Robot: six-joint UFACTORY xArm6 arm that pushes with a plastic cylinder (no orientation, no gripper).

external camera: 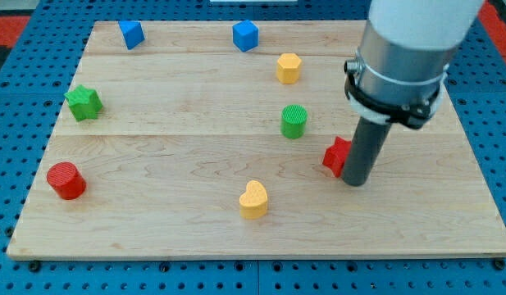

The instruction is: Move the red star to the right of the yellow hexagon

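Note:
The red star point(335, 155) lies right of the board's middle, partly hidden behind my rod. My tip point(356, 183) rests on the board just right of and below the star, touching or nearly touching it. The yellow hexagon point(289, 68) sits near the view's top, up and to the left of the star. A green cylinder point(294, 121) stands between the hexagon and the star.
A yellow heart point(253, 200) lies at the lower middle. A red cylinder point(66, 180) is at the lower left, a green star point(84, 102) at the left. A blue triangle and a blue cube sit along the top edge of the wooden board point(154, 238).

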